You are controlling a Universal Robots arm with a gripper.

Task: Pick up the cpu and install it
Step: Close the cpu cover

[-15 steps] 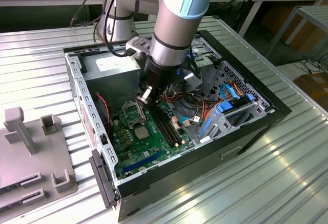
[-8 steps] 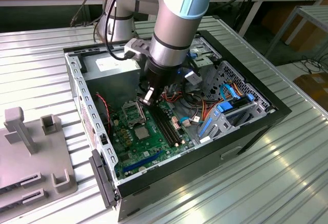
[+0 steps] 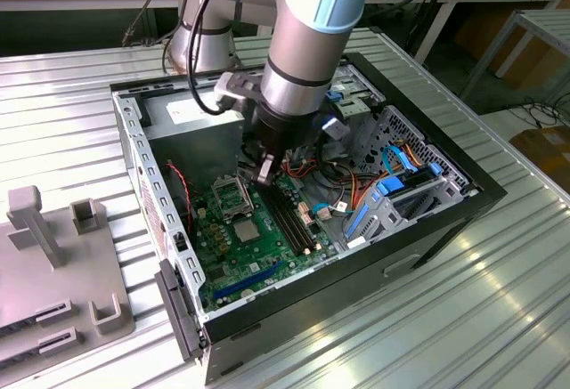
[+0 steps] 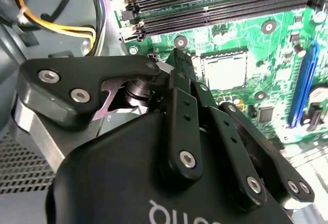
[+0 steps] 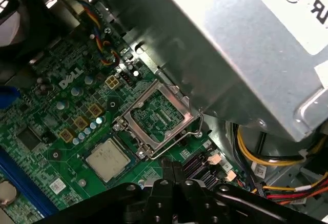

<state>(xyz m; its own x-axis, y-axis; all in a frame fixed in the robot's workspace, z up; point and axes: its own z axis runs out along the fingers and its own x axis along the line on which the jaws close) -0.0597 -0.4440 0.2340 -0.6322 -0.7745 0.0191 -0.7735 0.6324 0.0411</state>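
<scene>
The cpu (image 3: 252, 229) is a small silvery square with a green rim. It lies flat on the green motherboard (image 3: 233, 260) inside the open computer case, and it shows in both wrist views (image 4: 225, 70) (image 5: 107, 158). Right beside it sits the socket's square metal frame (image 3: 233, 197) (image 5: 156, 116), with green circuit board showing through it. My gripper (image 3: 264, 173) (image 4: 178, 61) (image 5: 171, 168) hangs above the board, a little to the side of the cpu and the frame. Its black fingers are shut together with nothing between them.
Long black memory slots (image 3: 289, 215) (image 4: 215, 8) run beside the gripper. Coloured cables (image 3: 343, 184) and a blue-trimmed drive cage (image 3: 401, 189) fill the case on the exterior view's right. A grey power supply box (image 5: 246, 49) looms close by. Grey fixtures (image 3: 53, 255) stand on the ribbed metal table.
</scene>
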